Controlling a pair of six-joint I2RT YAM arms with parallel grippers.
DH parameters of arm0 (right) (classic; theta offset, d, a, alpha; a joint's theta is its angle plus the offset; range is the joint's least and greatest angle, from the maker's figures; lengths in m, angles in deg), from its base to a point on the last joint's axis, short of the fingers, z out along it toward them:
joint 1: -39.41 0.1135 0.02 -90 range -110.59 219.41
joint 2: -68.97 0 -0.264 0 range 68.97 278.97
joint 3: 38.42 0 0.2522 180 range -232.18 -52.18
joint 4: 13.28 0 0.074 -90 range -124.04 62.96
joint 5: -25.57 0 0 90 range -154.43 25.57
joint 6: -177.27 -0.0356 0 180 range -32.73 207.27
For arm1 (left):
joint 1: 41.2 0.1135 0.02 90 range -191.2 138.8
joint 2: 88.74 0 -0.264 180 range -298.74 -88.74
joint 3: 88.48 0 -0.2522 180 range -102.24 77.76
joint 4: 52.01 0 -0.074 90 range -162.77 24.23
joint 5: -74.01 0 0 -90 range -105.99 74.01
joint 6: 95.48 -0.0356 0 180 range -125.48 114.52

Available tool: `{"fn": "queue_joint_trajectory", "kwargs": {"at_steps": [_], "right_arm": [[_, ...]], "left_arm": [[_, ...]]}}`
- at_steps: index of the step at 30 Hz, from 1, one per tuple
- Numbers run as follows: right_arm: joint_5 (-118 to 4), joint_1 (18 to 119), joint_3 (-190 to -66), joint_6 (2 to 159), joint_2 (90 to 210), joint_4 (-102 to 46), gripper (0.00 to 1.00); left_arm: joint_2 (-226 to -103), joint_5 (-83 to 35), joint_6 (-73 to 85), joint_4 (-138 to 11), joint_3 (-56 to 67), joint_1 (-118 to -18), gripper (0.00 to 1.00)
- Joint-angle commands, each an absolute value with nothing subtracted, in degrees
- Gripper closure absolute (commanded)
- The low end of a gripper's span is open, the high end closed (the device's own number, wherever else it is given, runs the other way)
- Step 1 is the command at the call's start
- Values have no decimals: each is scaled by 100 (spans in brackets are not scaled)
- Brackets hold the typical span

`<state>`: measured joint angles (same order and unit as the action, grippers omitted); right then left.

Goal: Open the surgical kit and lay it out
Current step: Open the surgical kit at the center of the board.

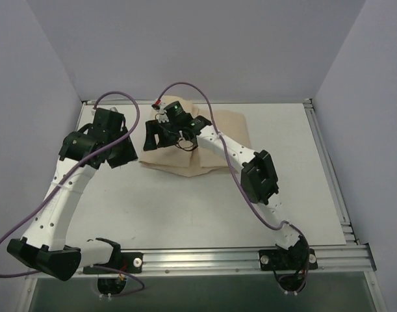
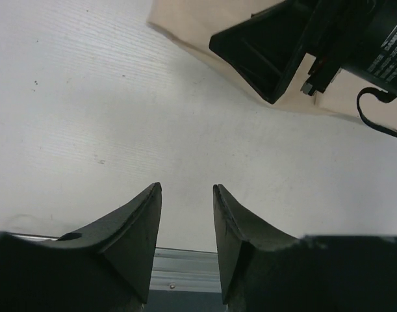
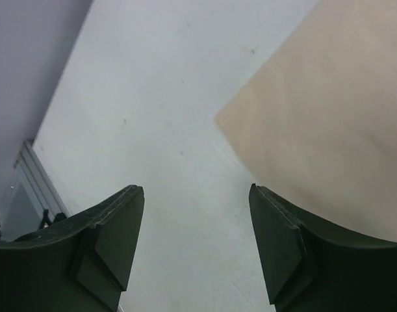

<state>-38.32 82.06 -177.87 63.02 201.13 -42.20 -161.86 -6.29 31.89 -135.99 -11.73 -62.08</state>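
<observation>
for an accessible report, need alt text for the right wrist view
The right gripper hangs open over the white table, its two dark jaws apart with nothing between them. A corner of the beige cloth wrap lies flat on the right, and a lilac wall shows at upper left.

Place: a robot lab test cell.
Enclosure: plain lavender walls (image 1: 185,45) on the left, far and right.
Surface: white worktop (image 1: 153,214), aluminium rail (image 1: 204,260) along its near edge.
Fixtures: left arm (image 1: 55,201) and right arm (image 1: 234,153), cabled, bolted there.
</observation>
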Motion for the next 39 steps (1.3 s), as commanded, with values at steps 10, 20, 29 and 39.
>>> {"fn": "queue_joint_trajectory", "kwargs": {"at_steps": [10,20,29,39], "right_arm": [[-5220,7325,-16319,7241,18516,-5261,29],[-6380,7553,-17074,7321,19429,-5911,37],[-7700,7720,-17787,7216,20125,-6765,44],[-8016,7799,-17708,7321,20116,-6896,46]], "left_arm": [[-16959,-1149,3118,-13135,-882,-5799,39],[-18602,-1731,2995,-12424,-846,-5254,28],[-19333,-1142,2968,-12141,-653,-5052,23],[-19921,-640,2854,-11834,-495,-4902,21]]}}
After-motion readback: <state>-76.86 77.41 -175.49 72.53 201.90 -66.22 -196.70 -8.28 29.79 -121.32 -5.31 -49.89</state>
